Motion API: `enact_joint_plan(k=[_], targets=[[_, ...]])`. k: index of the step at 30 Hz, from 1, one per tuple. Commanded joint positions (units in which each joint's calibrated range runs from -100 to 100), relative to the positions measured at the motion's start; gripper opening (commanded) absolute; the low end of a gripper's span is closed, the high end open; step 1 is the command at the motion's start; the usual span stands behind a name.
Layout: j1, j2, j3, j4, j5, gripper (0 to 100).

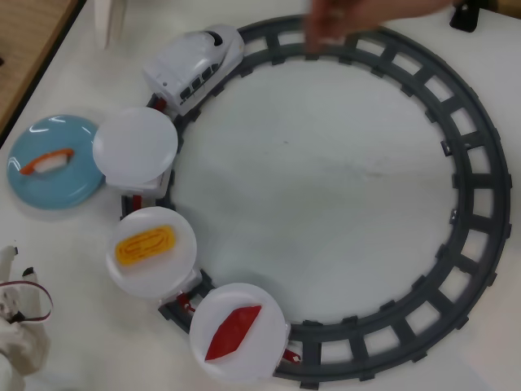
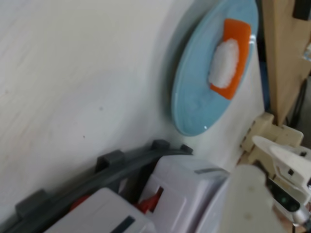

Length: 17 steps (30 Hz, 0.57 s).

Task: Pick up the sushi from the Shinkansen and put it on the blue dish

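Observation:
The sushi [image 1: 49,160] lies on the blue dish [image 1: 69,183] at the left of the overhead view, orange with its white rice showing. In the wrist view the sushi [image 2: 228,60] rests rice-up on the blue dish [image 2: 194,97]. The white Shinkansen [image 1: 195,65] stands on the grey track [image 1: 476,204] and pulls three white plates. The first plate [image 1: 135,147] is bare, the second holds a yellow egg piece [image 1: 146,244], the third a red pointed piece [image 1: 233,332]. My white arm [image 1: 16,326] sits at the lower left, apart from the dish. My gripper [image 2: 255,196] is a blurred white shape holding nothing.
A blurred human hand [image 1: 350,20] reaches over the track at the top. A white object [image 1: 110,20] stands at the top left and a black one [image 1: 468,16] at the top right. The wooden edge [image 1: 32,49] runs along the left.

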State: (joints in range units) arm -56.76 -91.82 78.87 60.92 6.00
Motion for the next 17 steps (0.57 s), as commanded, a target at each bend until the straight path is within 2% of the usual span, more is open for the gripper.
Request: enact_joint_plan(k=[1, 17], targets=[[0.2, -2.7, 0.3, 1.3, 0.3, 14], [0.1, -3.4, 0.3, 1.3, 0.0, 14]])
